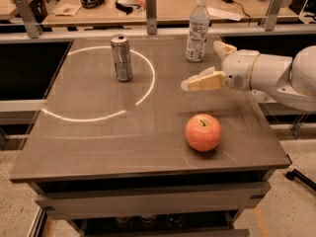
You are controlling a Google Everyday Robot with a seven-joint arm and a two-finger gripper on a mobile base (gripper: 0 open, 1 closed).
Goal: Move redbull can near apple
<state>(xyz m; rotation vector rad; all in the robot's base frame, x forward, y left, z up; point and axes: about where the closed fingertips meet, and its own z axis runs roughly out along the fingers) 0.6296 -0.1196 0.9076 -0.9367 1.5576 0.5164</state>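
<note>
Redbull can (121, 58), upright on desk (98, 147) far-left, well left of claw (201, 64), which hovers empty, apparently spread wide, between bottle (198, 29) and apple (203, 132).

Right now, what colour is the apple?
The apple is pinkish red, yellowish around the stem; the camera view shows it. The gripper hovers open behind it.
</note>
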